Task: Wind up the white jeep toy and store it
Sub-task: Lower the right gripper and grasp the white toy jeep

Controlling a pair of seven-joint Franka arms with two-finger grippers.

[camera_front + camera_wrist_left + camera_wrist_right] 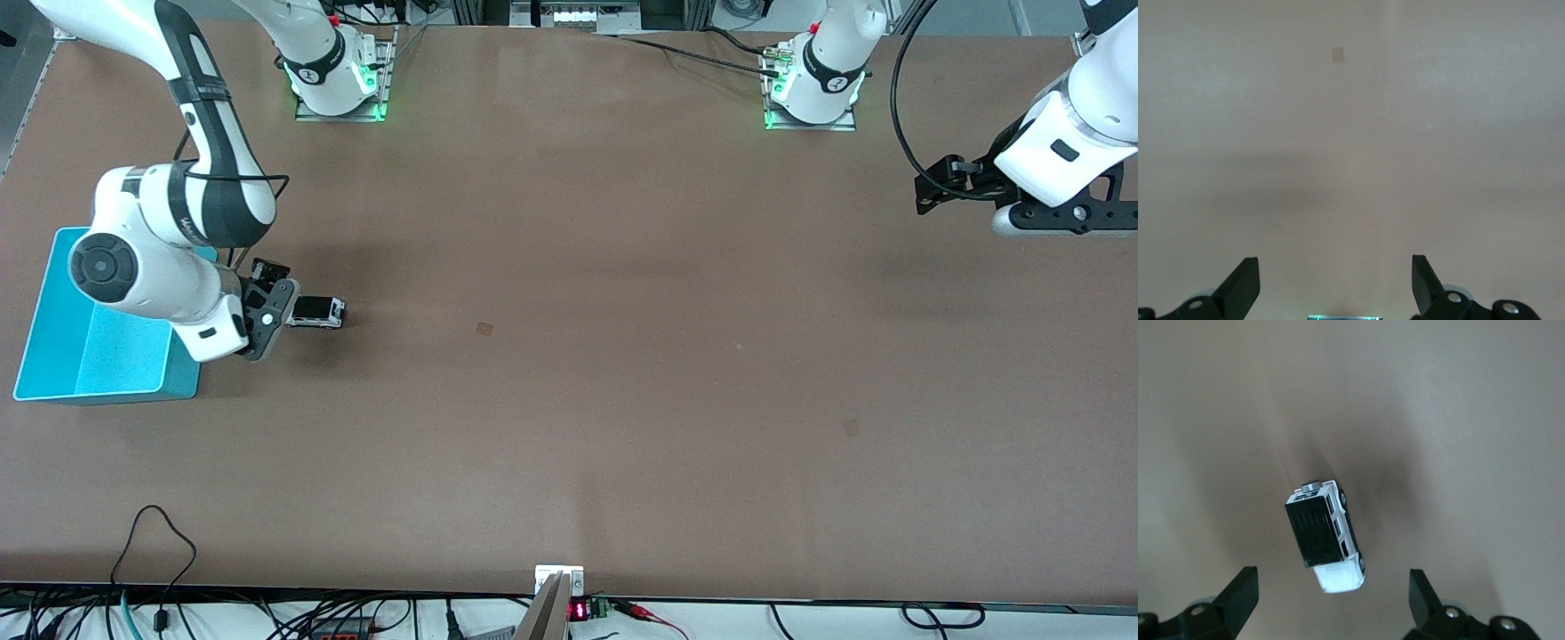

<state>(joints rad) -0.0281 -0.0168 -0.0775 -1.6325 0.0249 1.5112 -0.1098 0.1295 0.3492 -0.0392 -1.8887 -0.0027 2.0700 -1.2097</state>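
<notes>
The white jeep toy (317, 311) stands on the brown table, just beside the teal bin (107, 389) toward the table's middle. It has a black roof panel and a white hood, clear in the right wrist view (1325, 537). My right gripper (281, 308) is open and still well above the jeep. In its wrist view (1333, 579) the hood end lies between the spread fingers (1239, 590) and touches neither. My left gripper (935, 185) is open and empty, raised over the left arm's end of the table, with bare table under it (1335, 265).
The teal bin is an open-topped box at the right arm's end of the table, partly covered by the right arm; the part I see holds nothing. Small tape patches (484, 329) (851, 428) lie flat on the table. Cables run along the near edge.
</notes>
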